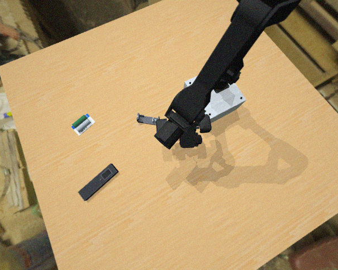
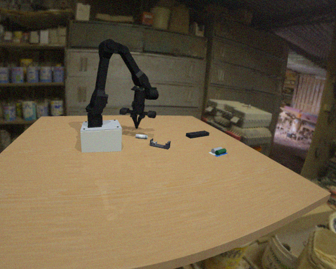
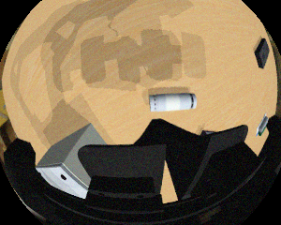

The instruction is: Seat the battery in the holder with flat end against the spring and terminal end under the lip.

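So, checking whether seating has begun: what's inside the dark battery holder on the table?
Nothing shows inside the dark battery holder: in the exterior view its cradle is bare. The small silver cylindrical battery lies apart on the wooden table. From the top view, the arm covers the holder's near end.

Arm point(image 2: 113, 62) arched, wrist pointing down, jaws closed, empty.
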`<action>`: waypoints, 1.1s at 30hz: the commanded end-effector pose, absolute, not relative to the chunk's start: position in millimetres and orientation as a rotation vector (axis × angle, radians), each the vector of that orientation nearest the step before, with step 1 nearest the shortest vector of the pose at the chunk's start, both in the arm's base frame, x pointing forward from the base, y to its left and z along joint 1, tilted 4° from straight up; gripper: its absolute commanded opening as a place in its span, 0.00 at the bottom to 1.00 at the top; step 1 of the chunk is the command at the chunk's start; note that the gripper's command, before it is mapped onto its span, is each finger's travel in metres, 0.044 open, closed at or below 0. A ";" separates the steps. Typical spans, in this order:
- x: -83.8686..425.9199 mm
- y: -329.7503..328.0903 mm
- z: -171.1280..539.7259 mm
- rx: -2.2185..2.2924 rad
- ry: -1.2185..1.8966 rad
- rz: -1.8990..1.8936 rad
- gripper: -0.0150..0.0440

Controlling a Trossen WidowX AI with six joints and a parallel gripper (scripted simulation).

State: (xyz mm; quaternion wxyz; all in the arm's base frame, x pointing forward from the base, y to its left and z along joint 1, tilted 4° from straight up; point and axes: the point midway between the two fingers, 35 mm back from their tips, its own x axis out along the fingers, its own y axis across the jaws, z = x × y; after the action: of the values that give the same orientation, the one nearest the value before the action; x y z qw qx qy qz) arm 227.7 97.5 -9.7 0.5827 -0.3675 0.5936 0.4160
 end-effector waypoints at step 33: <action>253.2 91.9 -7.8 0.237 1.586 -0.150 0.65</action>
State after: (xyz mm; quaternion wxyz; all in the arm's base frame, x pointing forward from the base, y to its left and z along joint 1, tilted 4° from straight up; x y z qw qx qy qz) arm 250.0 95.8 20.1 0.6948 -0.1058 0.6952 0.1507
